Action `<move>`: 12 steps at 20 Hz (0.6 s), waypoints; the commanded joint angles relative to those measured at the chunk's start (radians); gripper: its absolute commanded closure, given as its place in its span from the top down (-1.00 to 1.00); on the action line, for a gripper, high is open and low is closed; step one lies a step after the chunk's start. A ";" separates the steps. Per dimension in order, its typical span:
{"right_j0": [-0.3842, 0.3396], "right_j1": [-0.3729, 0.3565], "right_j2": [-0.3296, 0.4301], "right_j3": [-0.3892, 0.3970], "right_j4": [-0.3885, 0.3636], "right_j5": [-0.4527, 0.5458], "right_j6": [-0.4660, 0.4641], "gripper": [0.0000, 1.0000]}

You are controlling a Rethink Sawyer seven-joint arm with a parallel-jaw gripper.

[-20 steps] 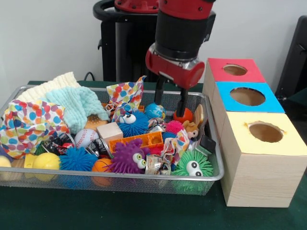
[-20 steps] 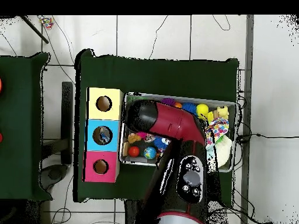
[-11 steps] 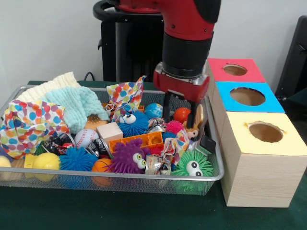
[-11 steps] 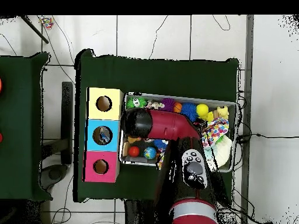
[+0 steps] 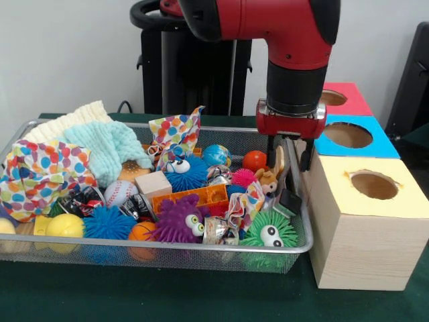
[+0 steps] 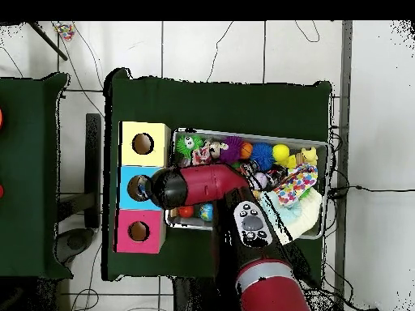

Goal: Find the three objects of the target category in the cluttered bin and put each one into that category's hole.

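Red ball (image 5: 255, 159) lies inside the bin (image 5: 201, 245) at its box-side end, against the back wall, bare on top and touching nothing but the toys around it. Which category is wanted cannot be told from the scene. If it is balls, this one is the readiest, with a globe ball (image 5: 216, 155) just beside it toward the bin's middle, and a baseball (image 5: 120, 191) and a yellow ball (image 5: 64, 226) well off toward the cloth end. The gripper (image 5: 288, 155) hangs upright over the bin's box-side wall. Its two fingers stand apart, one inside the wall and one outside it by the boxes, and nothing shows between them, so I take it as empty. That straddling spot suits neither a grasp nor a drop. It is a place between the two, most likely a crossing over the wall, from the bin toward the boxes. Three boxes stand outside that same end of the bin: the yellow box (image 5: 362, 228) at the bin's front corner, the blue box (image 5: 382, 144) behind it and the red box (image 5: 352, 104) at the back corner, each with its hole facing up so a thing can be let fall straight in. From overhead the arm (image 6: 203, 185) covers the gripper, its end lying over the blue box beside the bin.
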 commanded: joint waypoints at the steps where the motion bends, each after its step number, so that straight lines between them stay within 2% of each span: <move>1: -0.074 0.045 0.159 0.094 -0.140 -0.071 -0.216 1.00; 6: -0.114 0.122 0.131 0.097 -0.202 -0.165 -0.124 1.00; 12: -0.202 0.186 0.109 0.096 -0.250 -0.224 -0.087 1.00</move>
